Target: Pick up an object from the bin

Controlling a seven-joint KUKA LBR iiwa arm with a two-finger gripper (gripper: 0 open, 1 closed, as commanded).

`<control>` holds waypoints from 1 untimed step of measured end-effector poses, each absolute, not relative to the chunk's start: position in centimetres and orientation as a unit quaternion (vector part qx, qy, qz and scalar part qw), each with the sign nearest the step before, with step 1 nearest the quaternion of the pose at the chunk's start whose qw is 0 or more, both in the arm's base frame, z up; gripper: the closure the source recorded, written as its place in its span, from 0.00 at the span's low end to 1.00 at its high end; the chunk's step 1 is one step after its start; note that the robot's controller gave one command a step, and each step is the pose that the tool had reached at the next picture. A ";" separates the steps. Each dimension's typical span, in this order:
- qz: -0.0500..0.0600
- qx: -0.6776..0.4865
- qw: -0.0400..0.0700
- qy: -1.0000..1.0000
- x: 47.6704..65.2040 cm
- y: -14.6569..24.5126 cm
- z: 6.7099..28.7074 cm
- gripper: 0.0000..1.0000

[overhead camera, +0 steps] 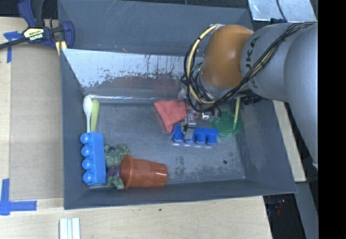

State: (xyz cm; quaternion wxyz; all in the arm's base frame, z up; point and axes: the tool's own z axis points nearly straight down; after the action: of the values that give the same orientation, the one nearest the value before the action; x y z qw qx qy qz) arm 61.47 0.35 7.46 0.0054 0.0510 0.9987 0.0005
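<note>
My gripper (189, 128) reaches down in the middle right of the bin, directly over a small blue block piece with round studs (203, 137). Its fingertips sit at the left end of that blue piece. A crumpled pink-red cloth (170, 112) lies just left of the gripper, touching it or nearly so. A green translucent round thing with a thin green stem (228, 123) sits to the right, partly hidden under the arm.
Along the bin's left side lie a white and yellow-green spoon-like stick (91, 113) and a long blue studded block (93, 158). Beside the block rest a grey-green lumpy toy (114, 157) and an orange-brown cup on its side (145, 172).
</note>
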 end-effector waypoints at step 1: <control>0.001 0.195 0.010 0.981 61.4 0.8 7.6 1.00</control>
State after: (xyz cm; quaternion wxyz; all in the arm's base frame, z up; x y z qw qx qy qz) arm 61.40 0.79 7.58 0.0097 0.1955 0.9807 0.0006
